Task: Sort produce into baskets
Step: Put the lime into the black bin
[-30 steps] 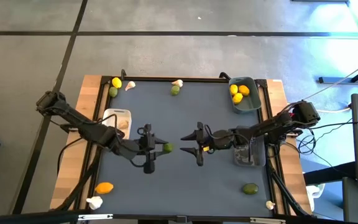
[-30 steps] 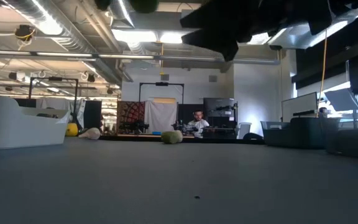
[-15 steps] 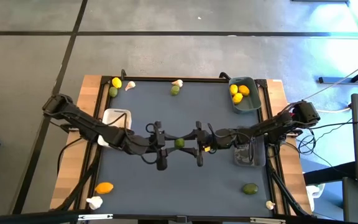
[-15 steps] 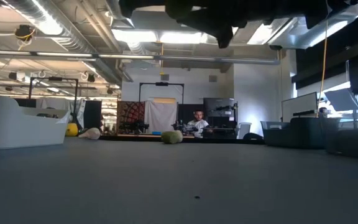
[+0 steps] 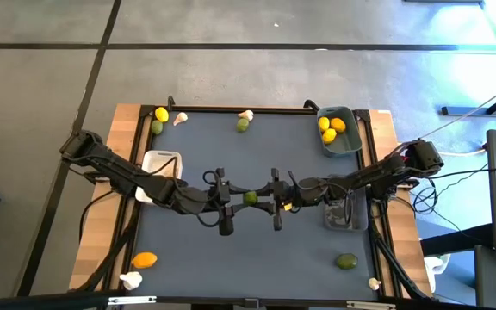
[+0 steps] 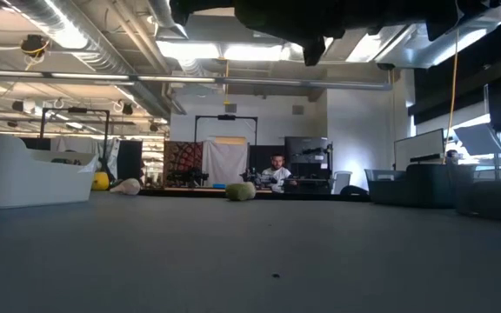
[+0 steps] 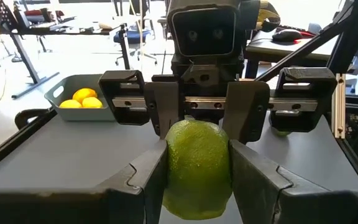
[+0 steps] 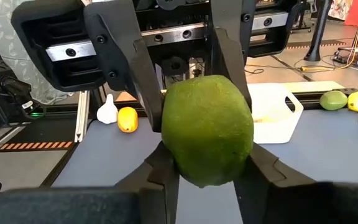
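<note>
From above, the left pincer (image 5: 234, 201) and the right pincer (image 5: 265, 200) meet nose to nose over the middle of the bench (image 5: 257, 258), with one lime (image 5: 250, 197) between their tips. It looks like a hand-over in mid-air: the dark basket (image 5: 343, 212) sits behind the right pincer on its own arm's side, out of the left arm's easy reach, which would explain passing the fruit across. The white basket (image 5: 162, 164) lies behind the left pincer; the blue-grey basket (image 5: 337, 131) with lemons (image 5: 329, 127) stands off to the right pincer's far side.

From bench level, both arms hang as a dark mass overhead; the held lime cannot be made out. A second lime (image 6: 240, 191) rests far off on the bench.

The left wrist camera shows that pincer closed on the lime (image 7: 197, 169), a finger (image 7: 149, 180) pressing each flank, and the right pincer's fingers just beyond, flanking the lime's far end.

The right wrist camera shows the same lime (image 8: 207, 129) between its own fingers (image 8: 165, 177), which appear to be touching it, so both pincers seem to grip it.

The lime is nearly round; what little long axis it has looks upright here, crosswise to both grips, though that is hard to judge.
</note>
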Tool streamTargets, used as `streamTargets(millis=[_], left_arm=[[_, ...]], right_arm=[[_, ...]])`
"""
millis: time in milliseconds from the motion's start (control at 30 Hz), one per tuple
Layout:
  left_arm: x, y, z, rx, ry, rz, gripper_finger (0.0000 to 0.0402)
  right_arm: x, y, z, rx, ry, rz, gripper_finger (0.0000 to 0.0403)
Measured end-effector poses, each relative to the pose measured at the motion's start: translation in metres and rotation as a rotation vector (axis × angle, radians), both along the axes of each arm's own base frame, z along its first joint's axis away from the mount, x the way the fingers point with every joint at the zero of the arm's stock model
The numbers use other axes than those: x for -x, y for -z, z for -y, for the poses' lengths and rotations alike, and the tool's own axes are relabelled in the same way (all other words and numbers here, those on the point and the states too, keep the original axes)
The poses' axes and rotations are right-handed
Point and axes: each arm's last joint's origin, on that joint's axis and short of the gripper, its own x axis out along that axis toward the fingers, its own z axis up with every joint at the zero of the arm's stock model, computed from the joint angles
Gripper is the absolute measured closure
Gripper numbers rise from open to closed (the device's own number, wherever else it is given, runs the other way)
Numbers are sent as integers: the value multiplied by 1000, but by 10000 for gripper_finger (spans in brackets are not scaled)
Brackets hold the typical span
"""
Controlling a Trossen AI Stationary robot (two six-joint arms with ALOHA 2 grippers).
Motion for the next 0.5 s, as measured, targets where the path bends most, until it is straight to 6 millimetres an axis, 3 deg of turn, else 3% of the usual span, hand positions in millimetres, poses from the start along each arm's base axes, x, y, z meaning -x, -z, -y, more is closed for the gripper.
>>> streamTargets(millis=[267,500], left_arm=[[2,-2,0,-17,18,-6,188],[28,-13,3,-22,46,-95,168]], right_arm=[[0,0,0,1,-4,-3,277],[13,-7,4,35,43,-105,279]])
